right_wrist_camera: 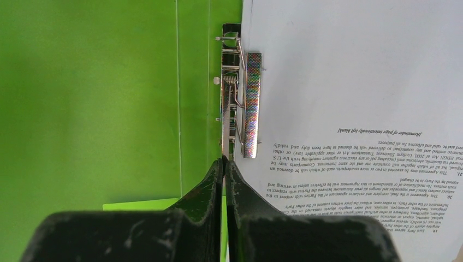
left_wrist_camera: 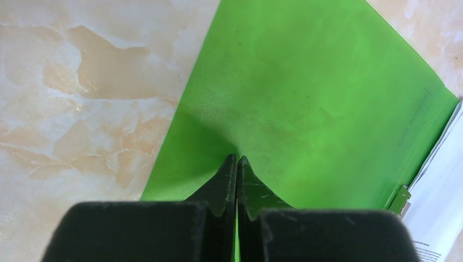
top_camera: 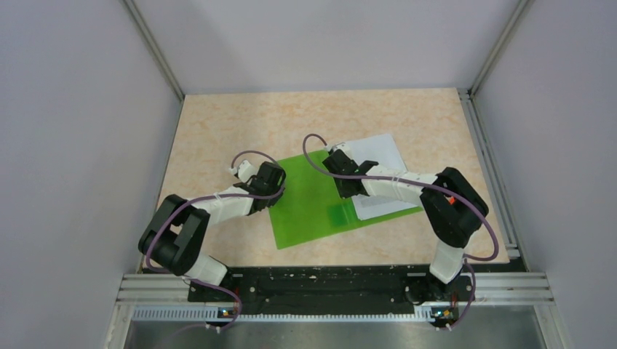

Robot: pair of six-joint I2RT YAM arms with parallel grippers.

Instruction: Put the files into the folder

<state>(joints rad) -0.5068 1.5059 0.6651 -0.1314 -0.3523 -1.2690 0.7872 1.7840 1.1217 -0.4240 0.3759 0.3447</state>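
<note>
The green folder [top_camera: 313, 203] lies open on the table. The white files [top_camera: 382, 149] lie on its right half, with printed text showing in the right wrist view [right_wrist_camera: 355, 82]. A metal clip [right_wrist_camera: 251, 98] runs along the spine over the files' left edge. My left gripper [top_camera: 279, 190] is shut, its tips resting on the green cover [left_wrist_camera: 306, 98] just inside its left edge. My right gripper [top_camera: 336, 158] is shut, its tips [right_wrist_camera: 224, 162] at the near end of the clip, between the green cover [right_wrist_camera: 109, 98] and the files. The files' edge also shows in the left wrist view [left_wrist_camera: 442, 191].
The beige marble-patterned table [top_camera: 218, 131] is walled by grey panels on the left, right and back. An aluminium rail [top_camera: 335, 287] carrying both arm bases runs along the near edge. The files stick out past the folder's far right edge.
</note>
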